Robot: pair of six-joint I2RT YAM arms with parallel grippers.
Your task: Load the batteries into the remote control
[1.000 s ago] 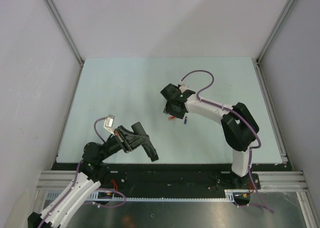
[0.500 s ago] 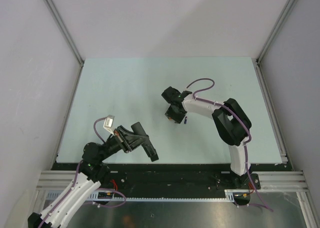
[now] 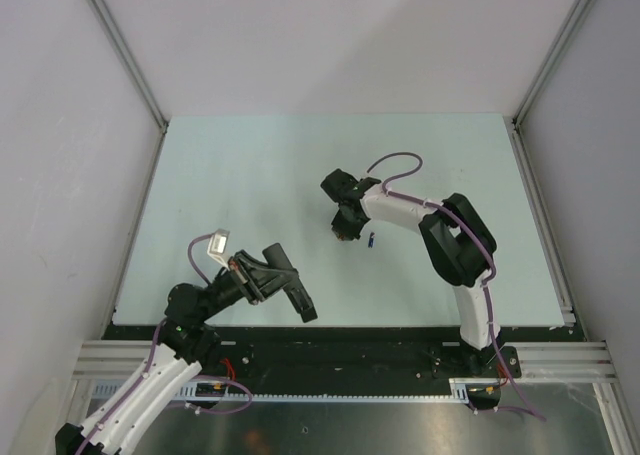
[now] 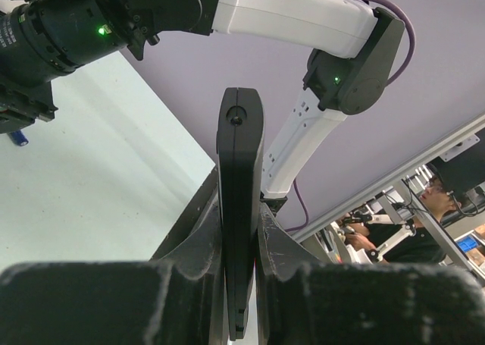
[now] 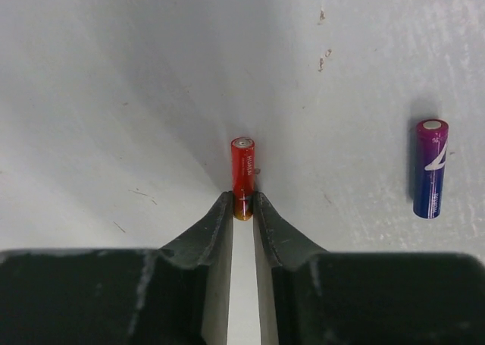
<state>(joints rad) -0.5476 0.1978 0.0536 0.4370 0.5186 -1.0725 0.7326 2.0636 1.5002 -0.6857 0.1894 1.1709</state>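
Note:
My left gripper (image 3: 270, 275) is shut on the remote control (image 3: 292, 293), a slim black bar held off the table near the front left. In the left wrist view the remote (image 4: 239, 155) stands on edge between the fingers (image 4: 282, 246). My right gripper (image 3: 347, 231) points down at the table's middle. Its fingertips are closed on the near end of the red-orange battery (image 5: 242, 167), which sticks out ahead of my right gripper (image 5: 242, 202) low over the table. The blue-purple battery (image 5: 430, 168) lies loose to the right, also seen from above (image 3: 371, 240).
The pale green table mat (image 3: 250, 175) is bordered by grey walls and slanted aluminium posts (image 3: 120, 50). The right arm's elbow (image 3: 458, 240) rises over the right half. No cover piece shows.
The right arm has folded in, and its gripper has turned down and lowered onto the red-orange battery. The left arm and the remote have not moved.

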